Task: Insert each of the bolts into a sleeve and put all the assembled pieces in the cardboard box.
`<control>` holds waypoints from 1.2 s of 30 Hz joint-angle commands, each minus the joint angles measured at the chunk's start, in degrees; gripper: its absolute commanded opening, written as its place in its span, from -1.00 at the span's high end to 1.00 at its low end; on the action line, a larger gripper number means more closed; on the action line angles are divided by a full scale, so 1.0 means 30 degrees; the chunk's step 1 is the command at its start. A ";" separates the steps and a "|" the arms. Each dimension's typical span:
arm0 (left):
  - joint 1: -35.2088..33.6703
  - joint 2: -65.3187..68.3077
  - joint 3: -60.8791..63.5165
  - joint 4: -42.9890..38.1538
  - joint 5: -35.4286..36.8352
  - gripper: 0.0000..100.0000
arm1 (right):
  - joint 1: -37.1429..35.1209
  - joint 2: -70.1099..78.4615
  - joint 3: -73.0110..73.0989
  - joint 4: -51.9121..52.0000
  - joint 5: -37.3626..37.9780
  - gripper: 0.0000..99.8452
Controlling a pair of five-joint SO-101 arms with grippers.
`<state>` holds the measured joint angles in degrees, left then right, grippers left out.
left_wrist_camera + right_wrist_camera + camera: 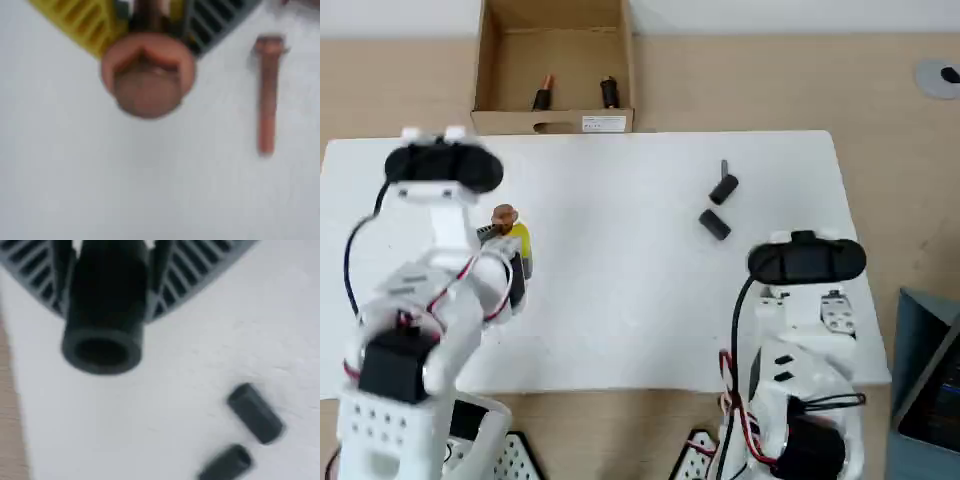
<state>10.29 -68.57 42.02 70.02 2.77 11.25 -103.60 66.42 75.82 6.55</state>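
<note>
**Clerk:** Item one, the cardboard box [560, 50]?
**Checker:** At the tabletop's far edge, left of centre, top open. Two assembled pieces [542, 93] lie inside by its front wall. A white label [604, 123] is on the outside of that wall; its print is too small to read.

**Clerk:** Left jaws?
**Checker:** Closed on a copper-coloured bolt [147, 75], gripped by the shank with the round head past the tips. They are over the white mat [620, 300], toward the tabletop's left edge. A second bolt [266, 95] lies flat on the mat nearby, untouched.

**Clerk:** Right jaws?
**Checker:** Clamped around a black sleeve [105, 325], open bore outward, above the mat. The right arm [807, 262] stands toward the near right corner.

**Clerk:** Loose stock?
**Checker:** Two black sleeves, one [723, 188] just beyond the other [715, 224], on the mat right of centre.
</note>
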 commanded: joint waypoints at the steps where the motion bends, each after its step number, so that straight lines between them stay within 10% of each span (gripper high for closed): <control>1: 0.0088 -0.3912 0.2608 -0.2842 0.1084 0.99 | -0.2066 -0.2095 0.0278 -0.1055 -0.1758 0.98; 12: 0.0205 -1.2293 0.8967 -0.5626 0.1729 0.99 | -1.0154 -0.2095 0.1509 -0.3956 -0.4835 0.98; 20: 0.1319 -1.1941 0.7795 -0.5656 0.6740 0.99 | -1.5106 -0.2095 0.2476 -0.4015 -0.4952 0.98; 36: 0.3663 -1.1941 0.5744 -0.5802 0.9114 0.99 | -1.9414 -0.2095 0.2769 -0.4015 -0.4777 0.98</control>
<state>19.16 -103.91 63.03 54.55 29.67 -45.27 -103.60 74.86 65.45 -8.13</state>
